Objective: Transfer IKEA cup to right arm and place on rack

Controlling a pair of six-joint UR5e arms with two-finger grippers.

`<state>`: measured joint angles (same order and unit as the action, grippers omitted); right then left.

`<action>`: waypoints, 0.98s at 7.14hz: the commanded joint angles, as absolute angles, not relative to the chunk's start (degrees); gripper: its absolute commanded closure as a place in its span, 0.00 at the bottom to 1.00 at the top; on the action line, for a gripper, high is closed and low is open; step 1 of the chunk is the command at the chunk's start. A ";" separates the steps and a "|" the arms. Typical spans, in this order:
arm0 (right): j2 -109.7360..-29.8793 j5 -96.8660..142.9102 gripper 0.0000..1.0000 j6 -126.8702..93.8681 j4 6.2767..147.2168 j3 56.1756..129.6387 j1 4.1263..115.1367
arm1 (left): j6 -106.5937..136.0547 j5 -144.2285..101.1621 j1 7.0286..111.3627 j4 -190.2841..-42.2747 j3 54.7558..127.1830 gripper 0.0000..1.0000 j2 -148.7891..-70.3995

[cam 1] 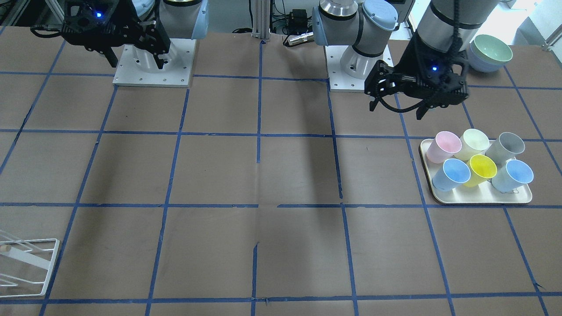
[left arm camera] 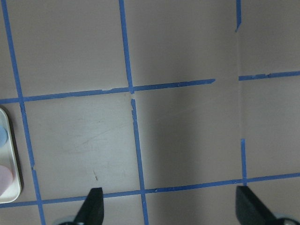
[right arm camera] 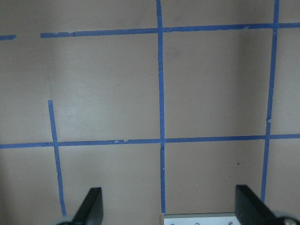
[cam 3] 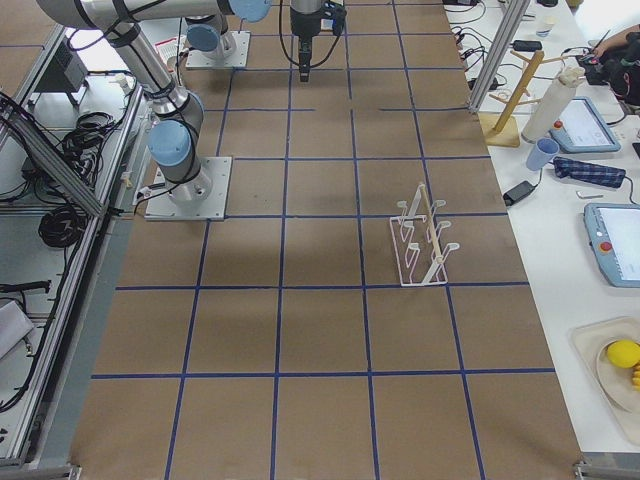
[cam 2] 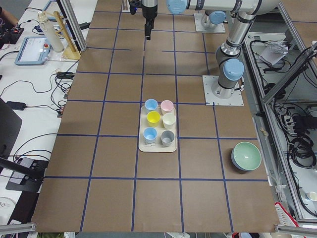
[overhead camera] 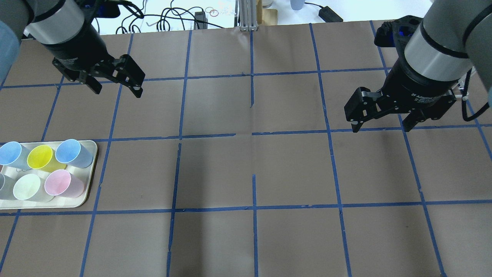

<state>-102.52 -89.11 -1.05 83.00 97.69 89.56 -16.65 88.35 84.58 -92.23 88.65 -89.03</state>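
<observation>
The bright yellow IKEA cup (cam 1: 481,168) stands mouth up in a cream tray (cam 1: 478,199), between two blue cups; it also shows in the overhead view (overhead camera: 40,157) and the exterior left view (cam 2: 153,117). My left gripper (overhead camera: 116,91) hangs open and empty above the table, beyond the tray and off to its side (cam 1: 397,107); its wrist view shows bare table between the fingertips (left arm camera: 93,208). My right gripper (overhead camera: 381,129) is open and empty over its half of the table (cam 1: 137,61). The white wire rack (cam 3: 422,240) stands on the table on my right (cam 1: 26,263).
Pink (overhead camera: 57,182), pale cream (overhead camera: 27,186), grey (cam 1: 509,145) and two blue cups (overhead camera: 69,151) share the tray (overhead camera: 90,169). Stacked green and blue bowls (cam 1: 491,50) sit near my left base. The tray's edge (left arm camera: 9,187) shows in the left wrist view.
</observation>
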 commanded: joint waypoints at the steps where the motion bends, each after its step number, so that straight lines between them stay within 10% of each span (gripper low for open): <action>1: -102.48 -89.03 0.00 -1.05 83.58 97.56 89.56 | -33.57 88.33 74.59 -93.25 88.77 0.00 -89.29; 7: -98.18 -89.03 0.00 -1.76 86.39 94.40 89.47 | -79.59 91.32 52.23 -77.72 95.70 0.00 -97.80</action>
